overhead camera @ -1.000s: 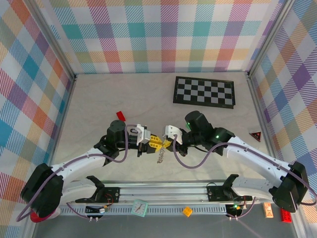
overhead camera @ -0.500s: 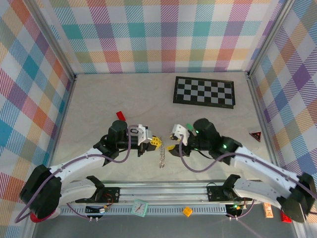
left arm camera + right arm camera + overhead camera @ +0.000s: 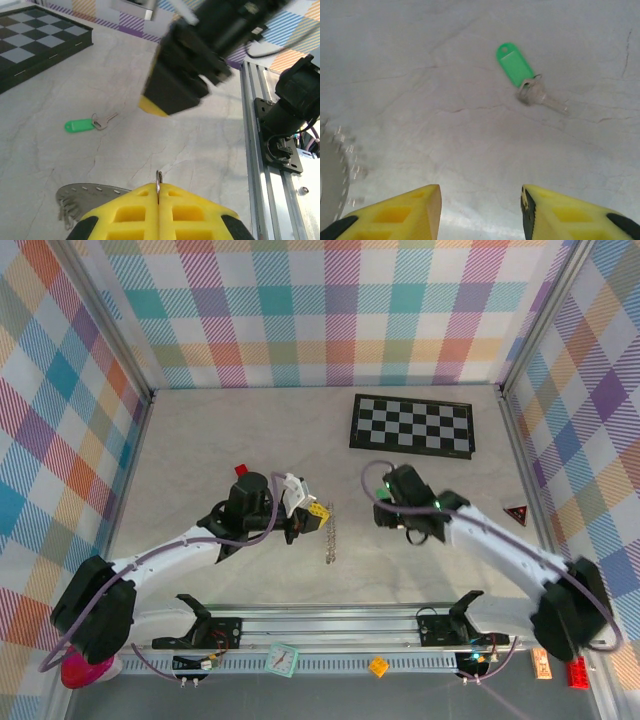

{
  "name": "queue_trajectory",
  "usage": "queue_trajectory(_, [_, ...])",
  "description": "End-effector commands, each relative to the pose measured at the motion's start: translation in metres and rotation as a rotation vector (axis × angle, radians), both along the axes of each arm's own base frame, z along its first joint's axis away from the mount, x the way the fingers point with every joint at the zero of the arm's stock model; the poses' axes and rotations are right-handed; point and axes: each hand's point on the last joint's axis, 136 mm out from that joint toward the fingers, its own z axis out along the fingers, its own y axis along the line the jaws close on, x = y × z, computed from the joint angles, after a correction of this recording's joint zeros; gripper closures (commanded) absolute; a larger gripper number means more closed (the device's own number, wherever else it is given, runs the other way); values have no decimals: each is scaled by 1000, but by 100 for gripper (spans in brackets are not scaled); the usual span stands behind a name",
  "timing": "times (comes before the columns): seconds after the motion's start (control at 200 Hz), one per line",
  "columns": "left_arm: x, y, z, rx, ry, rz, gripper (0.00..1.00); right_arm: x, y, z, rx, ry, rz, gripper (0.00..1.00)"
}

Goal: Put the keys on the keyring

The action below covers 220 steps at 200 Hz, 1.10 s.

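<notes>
**Top view.** The left end effector [image 3: 317, 512] has its yellow fingertips pressed together. The keyring [image 3: 330, 545] runs from just under those tips toward the arm bases as a thin beaded strand over the tabletop [image 3: 200, 440]. The right end effector [image 3: 390, 518] stands to the right of the keyring, clear of it. Its finger spacing cannot be read from this angle. A chessboard [image 3: 412, 424] lies beyond the right end effector, well apart.

**Left wrist view.** The left end effector [image 3: 158, 192] is closed, pinching a thin wire loop of the keyring upright in the seam between its two yellow fingers. The beaded rim of the keyring [image 3: 80, 192] fans out just left of and below the fingers. The green key [image 3: 80, 125] lies flat on the tabletop ahead of and to the left of the tips, with its silver blade pointing right. The right end effector [image 3: 152, 106] hangs ahead, above the tabletop, near that key but not touching it.

**Right wrist view.** The right end effector [image 3: 480, 200] has its fingers spread moderately, with nothing between them. The green key [image 3: 516, 65] lies ahead, slightly right of the gap. The keyring's rim [image 3: 332, 170] shows at the far left, beside the left finger.
</notes>
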Motion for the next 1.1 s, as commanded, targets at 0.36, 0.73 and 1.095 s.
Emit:
queue_trajectory(0.36, [-9, -11, 8, 8, -61, -27, 100, 44, -10, -66, -69, 330, -182, 61])
queue_trajectory(0.73, [-10, -10, 12, 9, -87, -32, 100, 63, -23, -73, -122, 278, -278, 65])
queue_trajectory(1.095, [-11, -10, 12, 7, -89, -38, 100, 76, -21, -81, -106, 251, -330, 73])
